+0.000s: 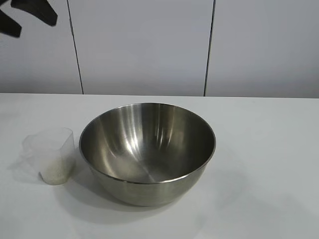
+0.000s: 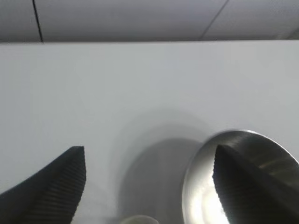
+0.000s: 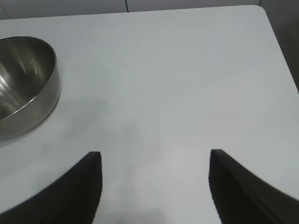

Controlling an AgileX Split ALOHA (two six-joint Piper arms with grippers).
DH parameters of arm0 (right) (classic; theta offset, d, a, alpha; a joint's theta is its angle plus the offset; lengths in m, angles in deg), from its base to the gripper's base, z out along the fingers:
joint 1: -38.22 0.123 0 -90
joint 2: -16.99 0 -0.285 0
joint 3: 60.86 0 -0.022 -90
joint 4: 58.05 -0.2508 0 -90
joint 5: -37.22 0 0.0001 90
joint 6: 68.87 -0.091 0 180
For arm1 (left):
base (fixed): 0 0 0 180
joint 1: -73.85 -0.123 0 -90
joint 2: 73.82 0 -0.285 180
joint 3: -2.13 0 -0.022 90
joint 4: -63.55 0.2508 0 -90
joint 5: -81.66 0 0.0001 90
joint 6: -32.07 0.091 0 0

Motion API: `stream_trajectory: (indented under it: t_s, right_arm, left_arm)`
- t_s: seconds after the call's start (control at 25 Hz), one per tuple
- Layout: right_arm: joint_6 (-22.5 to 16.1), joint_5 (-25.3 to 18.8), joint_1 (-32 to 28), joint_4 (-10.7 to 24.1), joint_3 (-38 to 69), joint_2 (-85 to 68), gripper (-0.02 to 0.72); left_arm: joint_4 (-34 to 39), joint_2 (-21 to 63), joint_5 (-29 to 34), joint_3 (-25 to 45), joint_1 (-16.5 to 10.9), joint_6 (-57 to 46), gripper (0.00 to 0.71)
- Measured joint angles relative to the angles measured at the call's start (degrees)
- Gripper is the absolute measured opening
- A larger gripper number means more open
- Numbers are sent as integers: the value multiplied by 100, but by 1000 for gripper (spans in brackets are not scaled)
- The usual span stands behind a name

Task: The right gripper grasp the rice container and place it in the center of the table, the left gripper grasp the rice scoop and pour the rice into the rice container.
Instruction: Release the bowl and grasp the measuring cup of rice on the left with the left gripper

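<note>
The rice container (image 1: 147, 149), a large steel bowl, stands upright and empty at the middle of the white table (image 1: 269, 149). The rice scoop (image 1: 52, 154), a clear plastic cup, stands just to its left with rice (image 1: 56, 170) in its bottom. My left gripper (image 2: 149, 149) is open and empty, raised at the far left (image 1: 35, 25) above the scoop. Its wrist view shows the bowl's rim (image 2: 201, 186) and a bit of the scoop's rim (image 2: 138, 219). My right gripper (image 3: 155, 151) is open and empty over bare table, apart from the bowl (image 3: 28, 93); it is out of the exterior view.
A white panelled wall (image 1: 144, 45) stands behind the table. The table's corner and edge (image 3: 275, 42) show in the right wrist view, beyond the right gripper.
</note>
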Motion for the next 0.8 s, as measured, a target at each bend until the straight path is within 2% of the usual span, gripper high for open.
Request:
stream_trajectory:
  t_s: [0.08,0.24,0.36,0.48,0.6,0.68,0.8]
  right_arm:
    - [0,0,0,0,0,0,452]
    - [-2,0,0,0,0,0,452]
    - [-2,0,0,0,0,0,452]
    - [-2,0,0,0,0,0,452]
    - [-2,0,0,0,0,0,452]
    - [-2,0,0,0,0,0,452]
    - [-2,0,0,0,0,0,452]
  left_arm:
    - [762,385,-226,33,33,-484,540]
    - [2577,1245,-520,282,131,-2114,540]
    - [3646,1992,-615,766,131,-3326,540]
    - [4114,2851,-838,1717,131,-4069,540]
    - [4267,3706,-1442,2858,131,-4421,540]
    - [4405,4196,-2103,3667,131,-4493,540]
    - [4791,4505,-3476,4941,131,-4497,540]
